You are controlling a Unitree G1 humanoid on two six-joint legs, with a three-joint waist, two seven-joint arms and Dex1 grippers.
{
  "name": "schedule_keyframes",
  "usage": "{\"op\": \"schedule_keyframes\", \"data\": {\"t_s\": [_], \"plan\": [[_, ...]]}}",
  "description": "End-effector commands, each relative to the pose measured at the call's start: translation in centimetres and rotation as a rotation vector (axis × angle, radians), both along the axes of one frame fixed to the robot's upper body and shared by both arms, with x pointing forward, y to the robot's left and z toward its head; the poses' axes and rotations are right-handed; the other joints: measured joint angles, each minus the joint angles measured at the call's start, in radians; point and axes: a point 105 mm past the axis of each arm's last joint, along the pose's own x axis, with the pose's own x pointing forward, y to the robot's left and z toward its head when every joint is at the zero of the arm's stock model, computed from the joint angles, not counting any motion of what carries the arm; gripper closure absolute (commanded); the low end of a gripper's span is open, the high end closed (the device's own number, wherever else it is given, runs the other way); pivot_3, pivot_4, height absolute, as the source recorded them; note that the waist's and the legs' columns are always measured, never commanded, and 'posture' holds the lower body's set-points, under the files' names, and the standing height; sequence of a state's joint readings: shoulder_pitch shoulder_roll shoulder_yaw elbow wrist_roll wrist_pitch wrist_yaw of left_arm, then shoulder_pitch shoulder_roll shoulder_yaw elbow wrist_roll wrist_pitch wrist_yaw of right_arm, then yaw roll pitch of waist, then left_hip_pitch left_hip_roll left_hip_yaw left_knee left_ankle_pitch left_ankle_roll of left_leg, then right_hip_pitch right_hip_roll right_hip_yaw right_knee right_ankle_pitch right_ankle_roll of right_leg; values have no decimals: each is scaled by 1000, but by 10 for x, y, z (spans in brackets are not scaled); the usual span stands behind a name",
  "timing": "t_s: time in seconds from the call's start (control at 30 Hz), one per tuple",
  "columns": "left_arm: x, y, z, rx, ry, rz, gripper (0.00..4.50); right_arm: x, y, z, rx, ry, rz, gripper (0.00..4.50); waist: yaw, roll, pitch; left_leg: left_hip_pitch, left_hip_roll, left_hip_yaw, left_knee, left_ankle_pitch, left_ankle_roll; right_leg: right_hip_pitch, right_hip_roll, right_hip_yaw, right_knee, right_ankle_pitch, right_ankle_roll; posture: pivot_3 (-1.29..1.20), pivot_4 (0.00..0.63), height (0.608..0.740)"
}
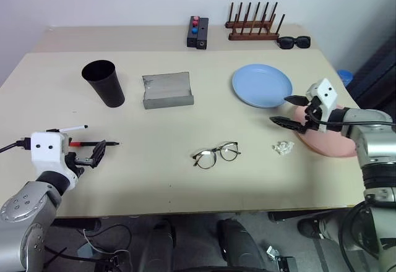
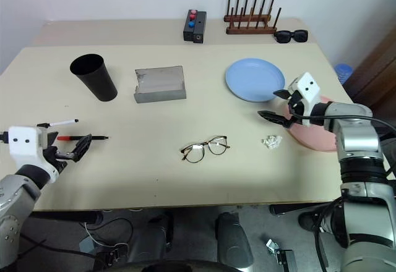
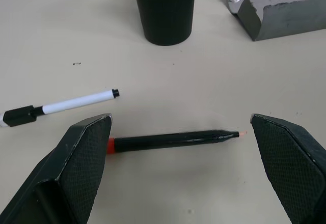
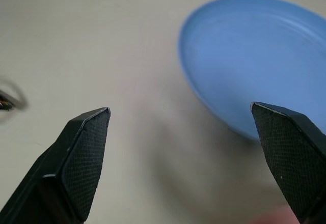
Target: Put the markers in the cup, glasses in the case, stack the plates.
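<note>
The cup (image 1: 104,83) stood upright and the grey case (image 1: 167,90) lay open on the tabletop (image 1: 185,161). Two markers (image 3: 173,140) lay by the left gripper (image 1: 93,154), one pair of glasses (image 1: 215,154) mid-table. Blue plate (image 1: 261,85) and pink plate (image 1: 331,141) sat apart (unstacked) by the right gripper (image 1: 288,111). Both jaws gaped wide, holding nothing.

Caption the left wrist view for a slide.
Open left end effector over a red-ended marker, a whitish marker beside it, cup and case beyond.
</note>
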State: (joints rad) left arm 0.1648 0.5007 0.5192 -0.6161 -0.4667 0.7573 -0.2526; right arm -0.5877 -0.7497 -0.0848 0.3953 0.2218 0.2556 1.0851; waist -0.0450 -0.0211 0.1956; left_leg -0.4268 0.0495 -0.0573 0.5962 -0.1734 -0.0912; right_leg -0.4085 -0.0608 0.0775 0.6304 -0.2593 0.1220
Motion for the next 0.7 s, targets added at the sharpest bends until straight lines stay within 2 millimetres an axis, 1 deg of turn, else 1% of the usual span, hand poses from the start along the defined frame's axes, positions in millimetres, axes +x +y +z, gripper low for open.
{"op": "schedule_keyframes", "data": {"t_s": [0.03, 0.13, 0.27, 0.33, 0.37, 0.4, 0.47, 0.53, 0.57, 0.6, 0.63, 0.7], "plan": [[3, -1, 6, 7, -24, 0, 24, -3, 9, 12, 15, -54, 32, 0, 1, 0, 0, 0, 0, 0, 0, 0, 0, 0, 0, 0, 0, 0, 0, 0, 150, 740], [12, 0, 6, -31, -21, 58, 24, -6, 19, 9, 27, -53, 57, 0, 4, 0, 0, 0, 0, -1, 0, 0, 0, 1, 0, 0, 0, 0, 0, 0, 150, 740], [25, 8, 4, -61, -7, 202, 24, -10, 32, 6, 46, -53, 79, 0, 3, 0, 0, 0, 0, -1, 1, 0, 0, 1, 1, 0, 0, 0, 1, 0, 150, 740], [30, 13, 3, -102, 8, 318, 24, -13, 39, 5, 51, -52, 94, 0, 2, 0, 0, 0, 0, -2, 1, 0, 0, 2, 1, 0, 1, 0, 1, 0, 150, 740], [34, 20, -1, -163, 26, 446, 24, -14, 43, 6, 58, -52, 102, 0, 3, 0, 0, 0, 0, -2, 1, 0, 0, 2, 1, 0, 1, 0, 1, 0, 150, 740], [36, 21, -5, -196, 55, 534, 24, -15, 47, 7, 63, -53, 108, 0, 4, -1, 0, 0, 0, -2, 1, 0, 0, 2, 1, 0, 1, 1, 2, 0, 150, 740], [41, 16, -2, -162, 80, 624, 24, -16, 49, 7, 68, -51, 111, 0, 5, -2, -1, 0, 0, -4, 3, 0, 0, 4, 2, -1, 1, 3, 7, 0, 150, 740], [45, 1, 0, -262, 95, 653, 24, -17, 49, 5, 72, -40, 115, 0, 4, -2, -1, 0, 0, -4, 3, 0, 0, 4, 2, -1, 0, 4, 8, 0, 150, 740], [45, -2, -1, -312, 108, 663, 24, -19, 50, 4, 73, -35, 120, 0, 6, -2, -1, 0, 0, -4, 3, 0, 0, 4, 2, -1, 0, 4, 8, 0, 150, 740], [45, -8, -4, -371, 132, 685, 24, -19, 49, 2, 73, -31, 121, 0, 7, -2, -1, 0, 0, -4, 3, 0, 0, 4, 2, -1, 0, 4, 8, 0, 150, 740], [44, -10, -6, -401, 151, 702, 24, -19, 50, 0, 73, -28, 123, 0, 7, -2, -1, 0, 0, -4, 4, 0, 0, 4, 2, -1, 0, 4, 8, 0, 150, 740], [46, -20, -15, -456, 224, 729, 24, -18, 49, -3, 80, -24, 125, 0, 5, -2, -1, 0, -1, -4, 3, 0, 0, 4, 2, -1, 0, 4, 8, 0, 150, 740]]}}
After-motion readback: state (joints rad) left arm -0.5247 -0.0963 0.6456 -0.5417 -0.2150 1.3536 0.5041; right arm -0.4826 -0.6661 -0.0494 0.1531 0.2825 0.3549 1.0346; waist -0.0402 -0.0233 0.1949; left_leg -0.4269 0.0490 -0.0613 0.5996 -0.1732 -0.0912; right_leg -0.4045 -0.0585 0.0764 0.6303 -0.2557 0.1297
